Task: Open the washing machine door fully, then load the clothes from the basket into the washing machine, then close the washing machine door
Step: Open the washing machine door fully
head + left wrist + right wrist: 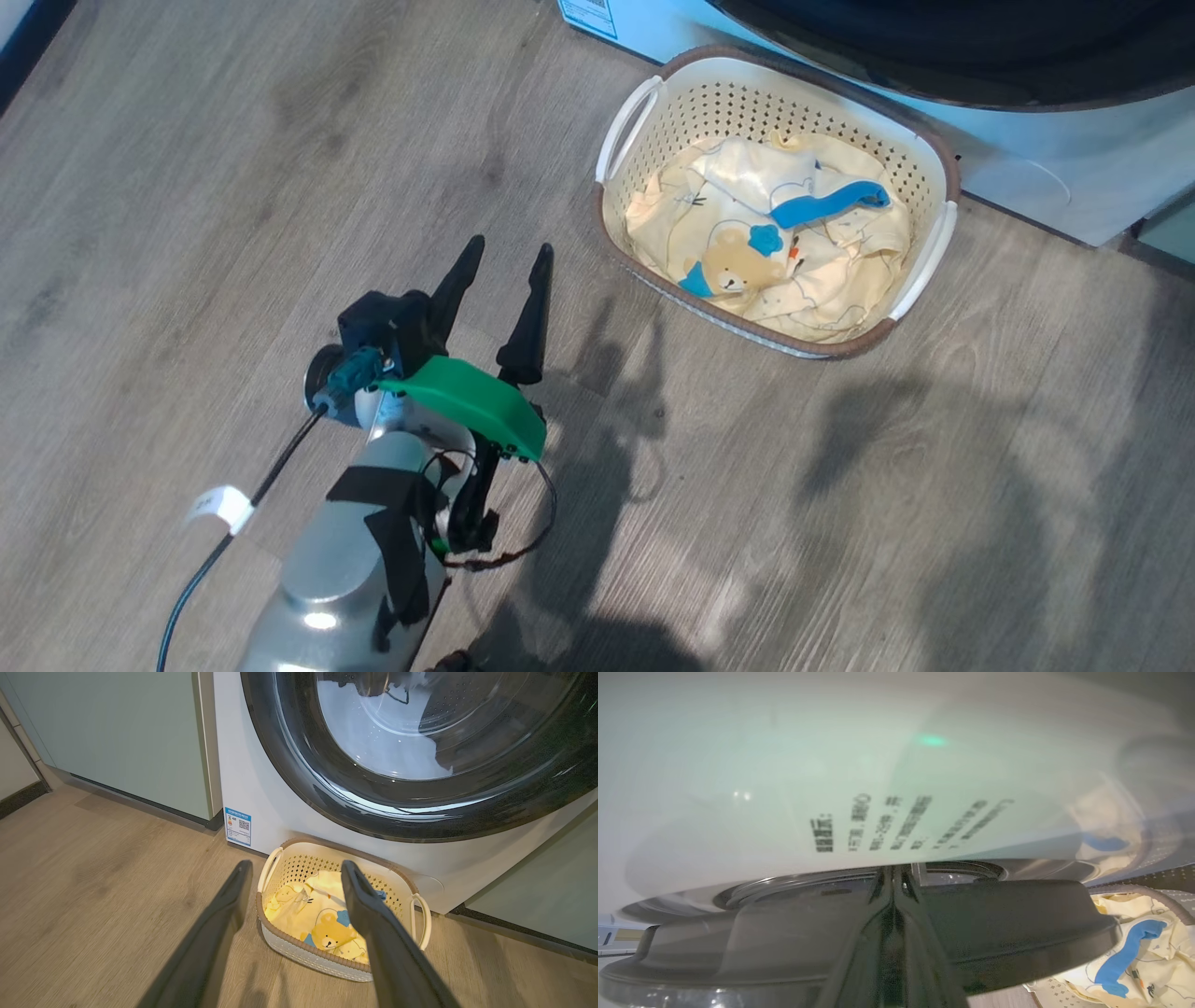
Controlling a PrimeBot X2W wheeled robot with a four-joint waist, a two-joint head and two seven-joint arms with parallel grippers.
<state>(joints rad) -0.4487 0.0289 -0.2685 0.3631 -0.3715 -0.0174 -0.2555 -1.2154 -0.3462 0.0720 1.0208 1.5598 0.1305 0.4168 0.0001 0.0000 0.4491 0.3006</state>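
The cream basket [747,103] [299,954] stands on the floor against the white washing machine [1027,159] [243,784]. The clothes [775,243] [322,914] [1148,952] lie in it, pale yellow with a teddy-bear print and blue trim. The round black washing machine door [934,56] [299,774] hangs above the basket. My left gripper [509,247] [296,864] is open and empty, short of the basket's near left side. My right gripper [896,872] is shut, its fingers running up over the door's dark rim [1017,924] towards a white printed surface.
Pale green cabinets [117,732] flank the machine on both sides. A blue sticker [238,826] sits low on the machine's front. Wooden floor [233,187] stretches to the left of the basket and before it. A cable runs along my left forearm [355,560].
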